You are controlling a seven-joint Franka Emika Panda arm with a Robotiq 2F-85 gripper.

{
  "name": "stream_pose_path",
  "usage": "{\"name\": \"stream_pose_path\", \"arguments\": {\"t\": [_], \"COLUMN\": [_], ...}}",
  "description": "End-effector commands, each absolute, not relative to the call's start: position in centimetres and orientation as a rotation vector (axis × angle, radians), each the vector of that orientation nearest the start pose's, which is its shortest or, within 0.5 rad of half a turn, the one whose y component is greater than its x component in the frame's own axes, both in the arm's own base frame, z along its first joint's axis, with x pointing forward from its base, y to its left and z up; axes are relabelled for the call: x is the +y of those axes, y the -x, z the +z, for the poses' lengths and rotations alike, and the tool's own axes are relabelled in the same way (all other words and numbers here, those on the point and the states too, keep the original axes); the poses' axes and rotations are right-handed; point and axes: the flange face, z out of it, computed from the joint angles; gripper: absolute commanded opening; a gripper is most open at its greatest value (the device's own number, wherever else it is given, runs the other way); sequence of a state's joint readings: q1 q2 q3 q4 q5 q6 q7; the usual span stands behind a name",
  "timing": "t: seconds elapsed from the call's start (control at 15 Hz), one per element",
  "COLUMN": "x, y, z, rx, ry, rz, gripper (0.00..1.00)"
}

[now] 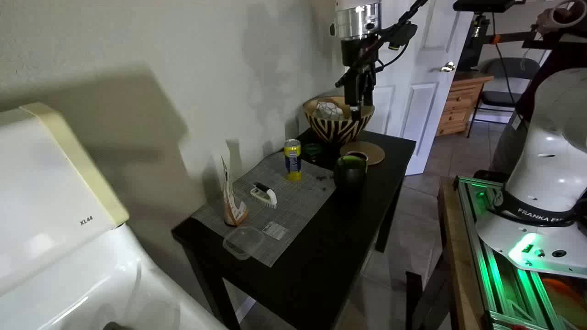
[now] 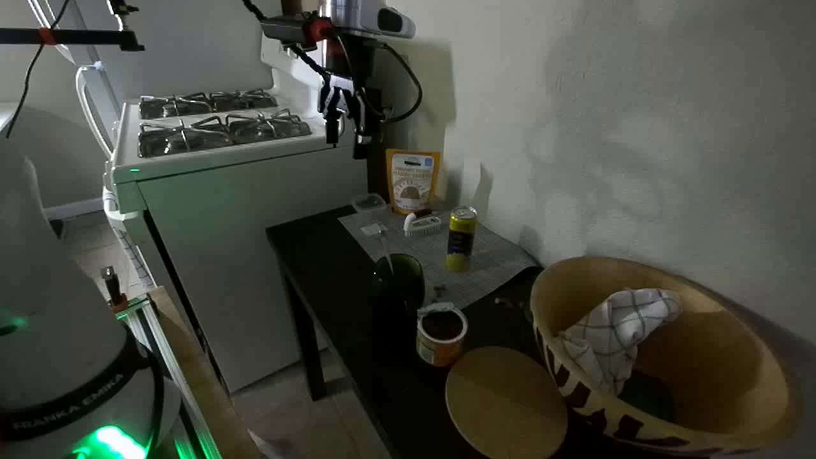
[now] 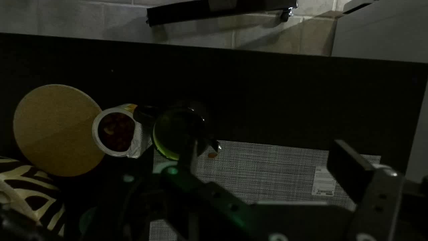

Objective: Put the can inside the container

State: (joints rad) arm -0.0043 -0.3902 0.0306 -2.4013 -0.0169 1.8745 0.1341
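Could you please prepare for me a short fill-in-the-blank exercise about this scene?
1. The yellow-and-blue cylindrical metal can stands upright on the grey woven ____.
2. The can is not inside but ____ the shallow clear plastic container.
3. The round brown bowl with dark stripes holds a white checked ____.
4. The black two-fingered gripper is not shut but ____.

Missing words: placemat; outside; cloth; open.

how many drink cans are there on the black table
1: the yellow can stands upright on the grey placemat, between the brush and the striped bowl. Another could be hidden under the cloth in that bowl.
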Motion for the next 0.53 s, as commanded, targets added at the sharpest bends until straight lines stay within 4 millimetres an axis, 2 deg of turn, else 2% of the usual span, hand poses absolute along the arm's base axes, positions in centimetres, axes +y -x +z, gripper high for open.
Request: {"name": "stream_pose_path", "arguments": {"t": [0.0,0.13,0.27,0.47], "x": [1.0,1.0,-0.6,-4.6], "y": [-41.1,-41.1,-41.9,-44.3], "z": [45.0,45.0,45.8,46.3], "rx": [0.166,0.166,0.227,0.336], "ry": [3.168,3.168,3.134,3.084], "rz": [0.214,0.214,0.071,-0.187], "gripper": [1.0,1.0,1.0,1.0]}}
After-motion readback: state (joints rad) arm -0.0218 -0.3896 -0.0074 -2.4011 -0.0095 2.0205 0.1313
